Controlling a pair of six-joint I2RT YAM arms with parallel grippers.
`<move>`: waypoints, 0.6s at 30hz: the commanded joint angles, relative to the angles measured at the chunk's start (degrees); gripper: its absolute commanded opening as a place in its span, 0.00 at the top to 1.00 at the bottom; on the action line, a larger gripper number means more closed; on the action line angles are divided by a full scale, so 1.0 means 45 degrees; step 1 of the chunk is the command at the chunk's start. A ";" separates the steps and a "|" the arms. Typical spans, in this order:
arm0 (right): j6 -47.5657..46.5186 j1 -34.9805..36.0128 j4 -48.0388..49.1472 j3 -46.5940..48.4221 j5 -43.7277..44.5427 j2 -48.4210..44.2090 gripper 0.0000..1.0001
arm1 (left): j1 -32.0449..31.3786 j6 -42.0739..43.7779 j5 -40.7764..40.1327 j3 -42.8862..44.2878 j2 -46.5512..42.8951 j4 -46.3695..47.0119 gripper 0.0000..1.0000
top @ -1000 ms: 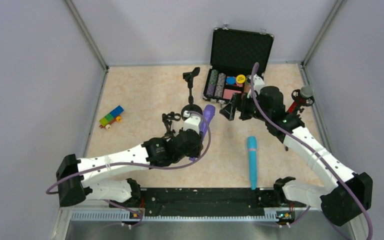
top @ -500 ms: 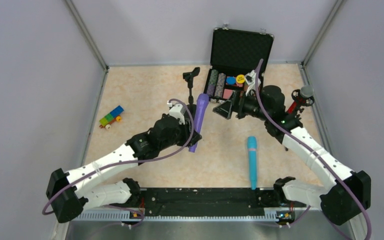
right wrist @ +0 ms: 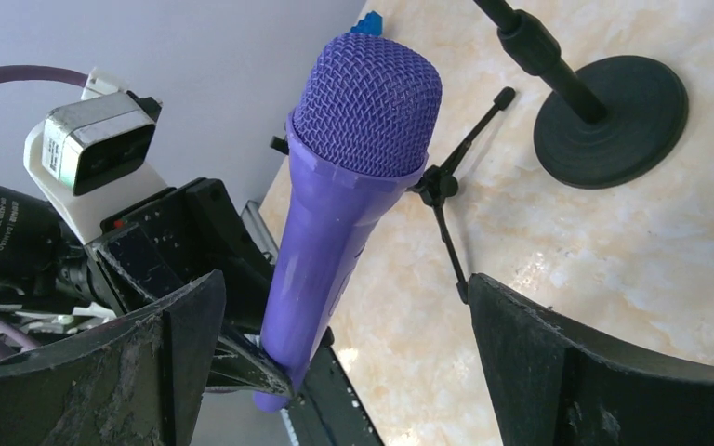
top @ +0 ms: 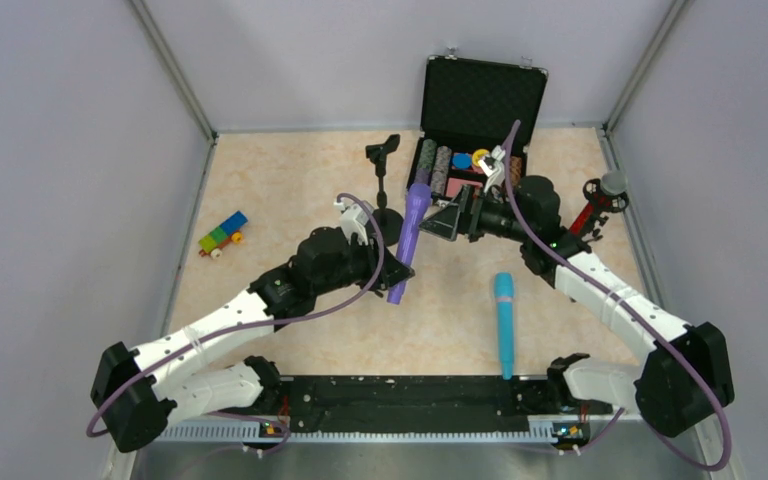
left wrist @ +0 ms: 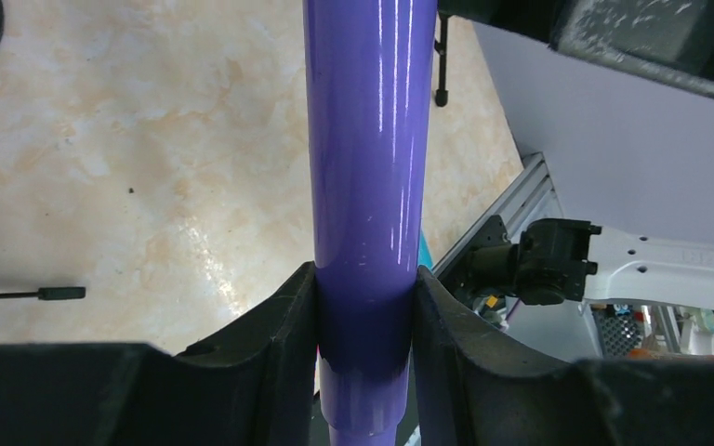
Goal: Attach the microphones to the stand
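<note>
My left gripper (top: 400,262) (left wrist: 364,316) is shut on the lower shaft of the purple microphone (top: 408,240) (left wrist: 369,139) and holds it off the table, mesh head toward the back. In the right wrist view the purple microphone (right wrist: 353,186) rises just ahead of my open right gripper (right wrist: 344,288) (top: 447,218), whose fingers touch nothing. The black stand (top: 384,160) with its round base (right wrist: 611,110) stands just behind it. The teal microphone (top: 503,320) lies on the table near the front. The red microphone (top: 600,200) sits tilted in a black holder at the right wall.
An open black case (top: 480,100) holding chips stands at the back centre. A small toy block car (top: 222,233) lies at the left. A thin black tripod (right wrist: 446,186) stands on the table near the round base. Grey walls close off three sides.
My left arm has reached forward and right, carrying the purple microphone up toward the right gripper. The right gripper has shifted slightly left toward it and stays open.
</note>
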 commanded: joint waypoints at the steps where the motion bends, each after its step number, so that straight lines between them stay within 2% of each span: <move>1: 0.0832 0.0130 0.1894 -0.0299 -0.0782 0.0115 0.01 | 0.0145 -0.0354 0.0765 -0.0071 -0.0334 0.1814 1.00; 5: 0.1460 0.0128 0.3098 -0.0735 -0.1059 0.0170 0.03 | 0.0234 -0.0507 0.1168 -0.0046 -0.0216 0.2162 1.00; 12: 0.1688 0.0128 0.3375 -0.0349 -0.1675 0.1027 0.07 | 0.0371 -0.0920 0.1615 -0.0276 0.0033 0.2734 1.00; 18: 0.2931 0.0214 0.5098 -0.0609 -0.1868 0.1566 0.11 | 0.0391 -0.1006 0.1801 -0.0287 0.0351 0.3159 1.00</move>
